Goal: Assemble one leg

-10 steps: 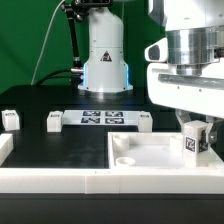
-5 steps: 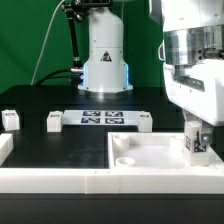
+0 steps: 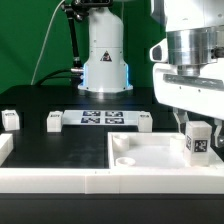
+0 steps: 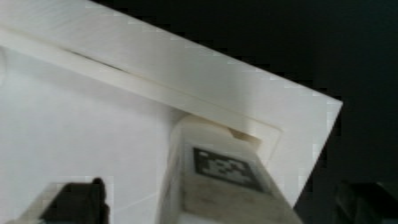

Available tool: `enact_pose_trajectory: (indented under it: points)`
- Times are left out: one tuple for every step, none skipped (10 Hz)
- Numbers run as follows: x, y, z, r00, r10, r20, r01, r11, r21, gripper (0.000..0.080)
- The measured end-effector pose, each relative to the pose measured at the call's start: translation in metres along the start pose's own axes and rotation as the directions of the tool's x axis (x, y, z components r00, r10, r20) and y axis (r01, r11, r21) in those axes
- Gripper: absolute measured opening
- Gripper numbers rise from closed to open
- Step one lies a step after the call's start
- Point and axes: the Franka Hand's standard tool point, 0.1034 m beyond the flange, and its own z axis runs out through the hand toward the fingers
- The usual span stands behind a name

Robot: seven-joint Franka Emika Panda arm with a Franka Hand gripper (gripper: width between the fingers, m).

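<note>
The leg [image 3: 198, 142] is a small white peg with a black-and-white tag. It stands upright at the near corner of the white square plate [image 3: 158, 160], at the exterior view's right. My gripper [image 3: 192, 123] hangs just above and around its top. In the wrist view the leg [image 4: 231, 170] stands between my two dark fingers [image 4: 79, 200]. There is a clear gap on one side, and the jaws look open, not clamped on it. The plate [image 4: 89, 120] fills most of that view.
Three more white tagged legs [image 3: 11, 119], [image 3: 54, 120], [image 3: 145, 121] stand in a row on the black table, either side of the marker board [image 3: 100, 118]. A white raised wall [image 3: 60, 178] runs along the front. The arm's base [image 3: 105, 60] stands behind.
The hand turned about the leg half a second ago and has turned back. The leg stays upright at the plate's corner, its tag now more fully in view.
</note>
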Motion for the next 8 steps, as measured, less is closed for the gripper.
enact_pose_trajectory:
  points:
    - [-0.0006,-0.0021,-0.0004,0.987,-0.161,0.005,0.161,0.987,-0.019,0.0648]
    - [-0.0008,-0.0052,-0.0007,0.961,-0.276,0.007,0.276,0.961,-0.032,0.0648]
    - [0.0003,-0.0055,-0.0012,0.931,-0.366,0.004,0.366,0.930,-0.035,0.0649]
    - [0.0023,-0.0047,-0.0014,0.877,-0.481,0.006,0.481,0.876,-0.040,0.0649]
    - [0.0040,-0.0039,-0.0016,0.832,-0.555,0.008,0.555,0.831,-0.043,0.0649]
    - [0.0036,-0.0041,-0.0015,0.796,-0.605,0.010,0.605,0.795,-0.044,0.0649]
    - [0.0040,-0.0038,-0.0015,0.744,-0.668,0.011,0.668,0.743,-0.049,0.0649]
    - [0.0046,-0.0026,-0.0008,0.692,-0.721,0.013,0.721,0.691,-0.050,0.0649]
